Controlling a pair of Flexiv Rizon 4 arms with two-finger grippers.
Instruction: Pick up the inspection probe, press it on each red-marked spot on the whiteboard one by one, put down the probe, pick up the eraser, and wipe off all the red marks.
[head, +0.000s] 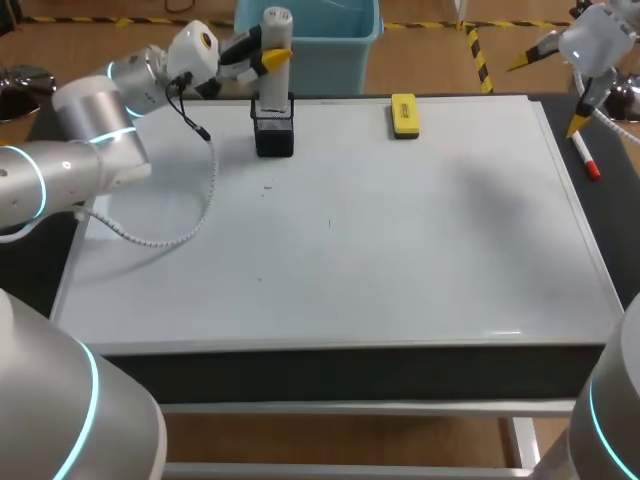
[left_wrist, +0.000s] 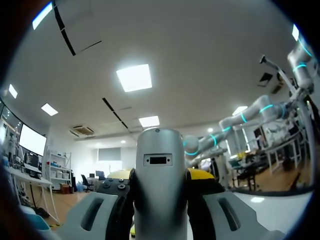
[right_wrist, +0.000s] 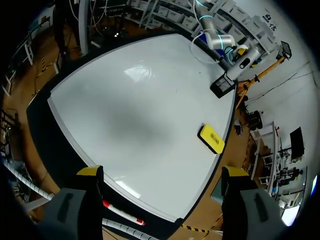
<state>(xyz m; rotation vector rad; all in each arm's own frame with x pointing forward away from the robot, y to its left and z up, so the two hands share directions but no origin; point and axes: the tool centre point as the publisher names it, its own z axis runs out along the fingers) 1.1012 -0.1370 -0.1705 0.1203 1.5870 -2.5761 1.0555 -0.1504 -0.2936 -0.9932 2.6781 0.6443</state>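
The inspection probe (head: 275, 55), a pale grey cylinder, stands upright with its lower end at the mouth of a black mesh holder (head: 273, 130) at the whiteboard's far edge, left of centre. My left gripper (head: 268, 58) is shut on the probe (left_wrist: 160, 170), its yellow fingertips (left_wrist: 202, 175) on either side. The yellow eraser (head: 404, 115) lies flat at the board's far edge, right of the holder. My right gripper (head: 550, 93) hangs open above the far right corner, holding nothing. The whiteboard (head: 400, 230) shows only a few tiny dark specks; I see no red marks.
A red-capped marker (head: 585, 157) lies on the dark strip beside the board's right edge, under my right gripper (right_wrist: 162, 172). From there the eraser (right_wrist: 211, 138) and the holder (right_wrist: 223, 85) lie to the left along the board's far edge. A coiled cable (head: 165, 235) hangs from my left arm over the board.
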